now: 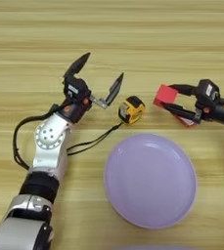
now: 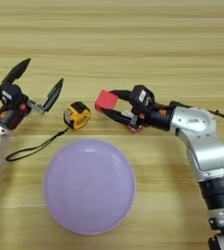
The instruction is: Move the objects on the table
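Observation:
A yellow-and-black tape measure [image 1: 131, 109] lies on the table [image 1: 133, 29], and its black wrist cord [image 2: 35, 145] trails to the left. My left gripper [image 1: 100, 74] hovers just left of the tape measure, open, with nothing between its fingers. A red cube [image 2: 106, 100] sits tilted between the fingertips of my right gripper [image 2: 114, 103], which is shut on it. A small red-and-white box [image 2: 134, 128] lies partly hidden under the right gripper's lower finger.
A large round lilac plate [image 1: 150, 180] lies in front of the tape measure and the cube, close to the cord. Bare wooden planks stretch across the far half of the table.

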Available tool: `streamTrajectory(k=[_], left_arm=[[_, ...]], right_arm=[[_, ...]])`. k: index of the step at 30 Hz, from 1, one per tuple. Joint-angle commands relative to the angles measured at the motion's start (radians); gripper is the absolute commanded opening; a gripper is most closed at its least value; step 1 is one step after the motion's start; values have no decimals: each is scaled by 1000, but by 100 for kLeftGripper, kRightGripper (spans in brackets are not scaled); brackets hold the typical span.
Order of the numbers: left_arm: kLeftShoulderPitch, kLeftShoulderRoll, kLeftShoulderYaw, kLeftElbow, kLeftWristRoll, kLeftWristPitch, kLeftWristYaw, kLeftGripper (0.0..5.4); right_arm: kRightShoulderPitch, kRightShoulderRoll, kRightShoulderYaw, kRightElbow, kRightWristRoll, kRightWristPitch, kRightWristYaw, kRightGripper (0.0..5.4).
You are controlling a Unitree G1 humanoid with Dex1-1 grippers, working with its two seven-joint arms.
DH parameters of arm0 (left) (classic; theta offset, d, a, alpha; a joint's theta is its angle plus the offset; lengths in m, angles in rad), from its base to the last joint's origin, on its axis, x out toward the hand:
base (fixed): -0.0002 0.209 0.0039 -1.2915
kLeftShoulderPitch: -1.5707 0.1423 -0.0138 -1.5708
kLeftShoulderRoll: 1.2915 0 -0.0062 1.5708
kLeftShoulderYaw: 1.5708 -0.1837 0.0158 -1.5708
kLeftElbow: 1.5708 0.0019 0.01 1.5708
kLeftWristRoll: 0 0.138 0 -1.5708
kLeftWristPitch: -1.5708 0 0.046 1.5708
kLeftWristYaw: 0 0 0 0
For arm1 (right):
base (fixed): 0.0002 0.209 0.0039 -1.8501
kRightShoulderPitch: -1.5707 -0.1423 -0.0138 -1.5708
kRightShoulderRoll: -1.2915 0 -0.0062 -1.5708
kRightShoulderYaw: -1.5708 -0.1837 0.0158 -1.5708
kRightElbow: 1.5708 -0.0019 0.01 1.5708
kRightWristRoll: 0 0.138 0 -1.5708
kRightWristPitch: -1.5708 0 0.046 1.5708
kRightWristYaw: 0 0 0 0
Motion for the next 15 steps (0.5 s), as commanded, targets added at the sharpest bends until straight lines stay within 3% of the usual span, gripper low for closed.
streamTrajectory(k=[1,6,12,15], left_arm=[[54,27,-52,-108,-41,72,-101,540],[102,74,-106,-208,-50,149,-207,540],[129,120,-155,-261,-53,212,-306,540],[140,134,-191,-266,-31,230,-345,540]], right_arm=[[19,-39,11,-42,5,-20,38,231],[40,-68,23,-82,23,-24,90,231],[55,-90,42,-105,25,-24,129,231],[60,-95,45,-115,29,-24,141,231]])
